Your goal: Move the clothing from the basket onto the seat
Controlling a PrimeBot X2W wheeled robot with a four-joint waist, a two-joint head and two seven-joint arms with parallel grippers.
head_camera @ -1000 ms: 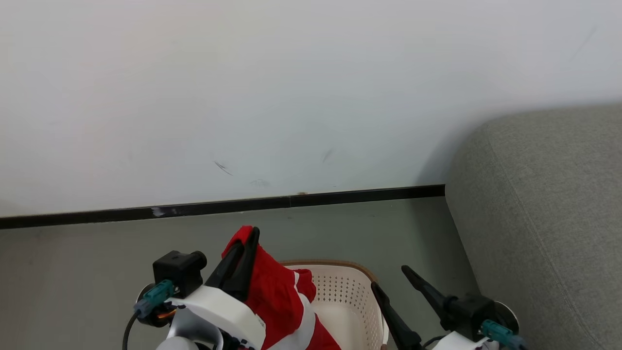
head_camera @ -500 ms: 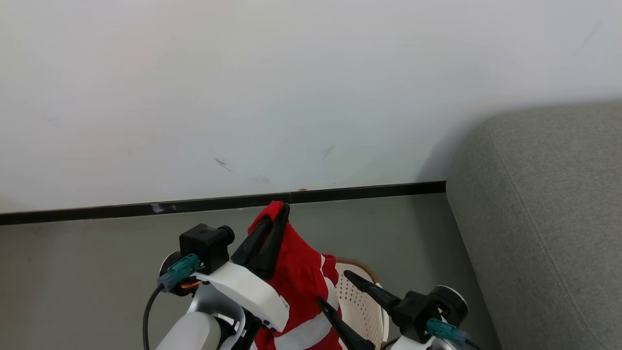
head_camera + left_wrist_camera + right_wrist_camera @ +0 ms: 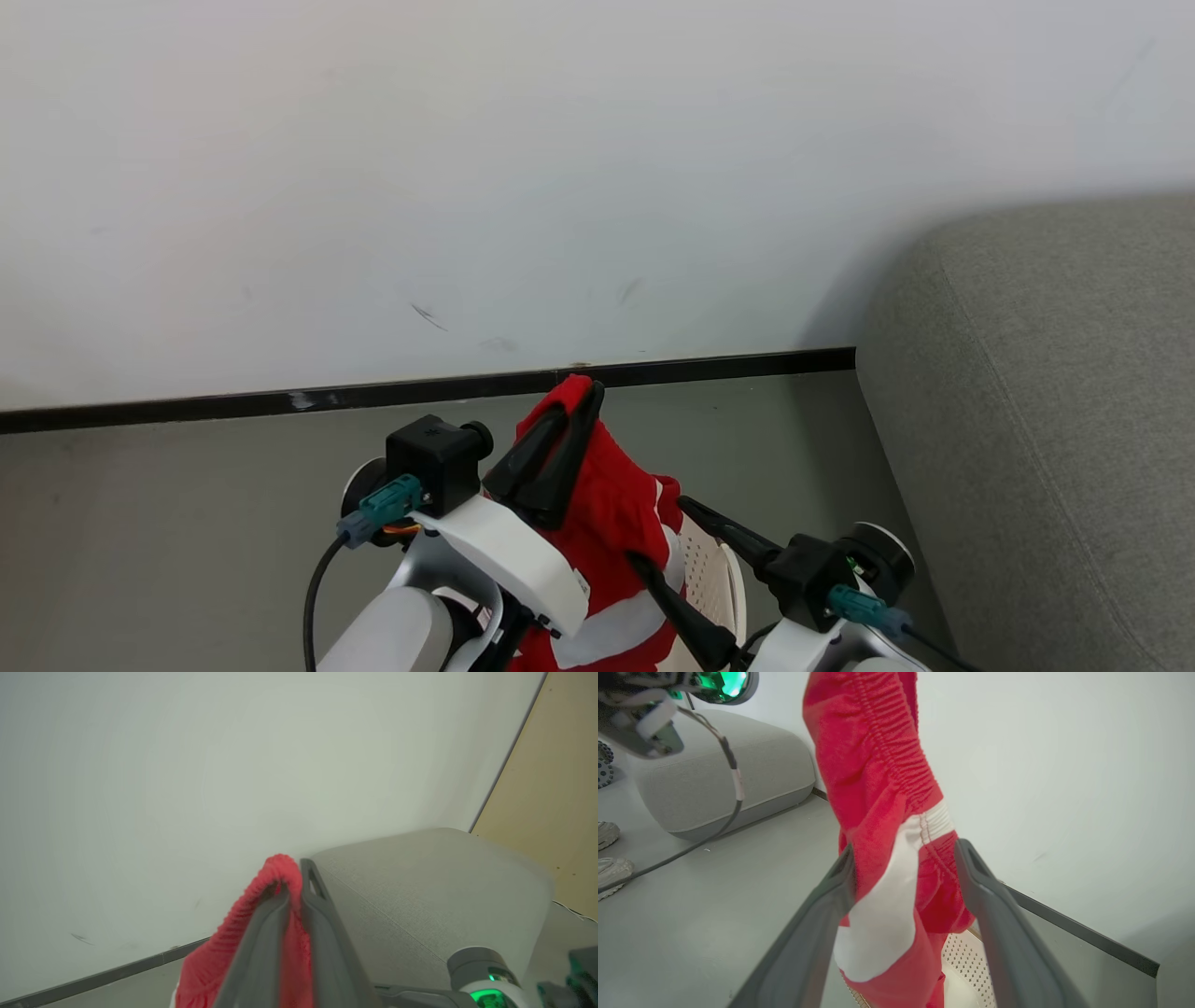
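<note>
Large grey seat off to the right, rounded edge nearest the arms. Low between the arms, cream basket, mostly hidden by the load. Red clothing with a white band held up above the basket, hanging from its gathered top, tail dangling toward the basket mouth. Left claw clenched on that top fold. Right claw spread wide, one finger either side of the hanging cloth at the white band, not pinching.

Judged as the right claw closing in to take the cloth from the left, still above the basket. To do the carry toward the seat well after that:
- Raise enough to bring the tail clear of the basket rim.
- Swing right in one smooth arc.
- Keep the band pinched with the right claw to bear the weight, and draw the left clear to avoid a snag.
- Let go only once over the seat, well in from its edge.
</note>
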